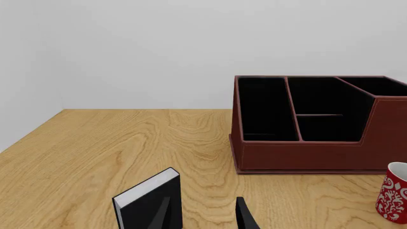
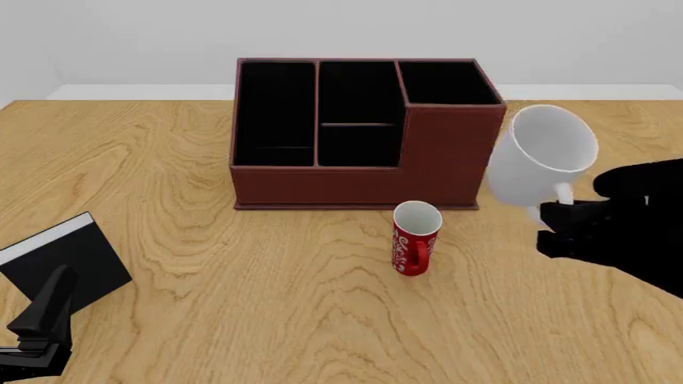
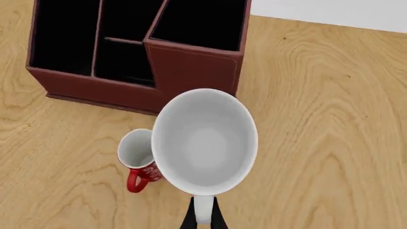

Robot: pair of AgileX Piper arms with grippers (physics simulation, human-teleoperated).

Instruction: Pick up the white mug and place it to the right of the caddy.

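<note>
The white mug [image 2: 539, 164] hangs in the air just right of the caddy [image 2: 363, 172], tilted with its mouth up and toward the camera. My right gripper [image 2: 561, 200] is shut on its handle. In the right wrist view the white mug [image 3: 205, 142] fills the middle, its handle between my fingertips [image 3: 203, 215], with the caddy [image 3: 137, 52] beyond it. My left gripper [image 2: 43, 316] is low at the near left, next to the black box; its fingers [image 1: 245, 214] stand apart and hold nothing. The caddy [image 1: 318, 129] also shows in the left wrist view.
A slim red mug with white swirls [image 2: 415, 238] stands upright in front of the caddy, left of the held mug, also in the wrist views [image 3: 138, 160] [image 1: 395, 193]. A black book-like box with a white edge [image 2: 59, 260] [image 1: 149, 200] stands at the near left.
</note>
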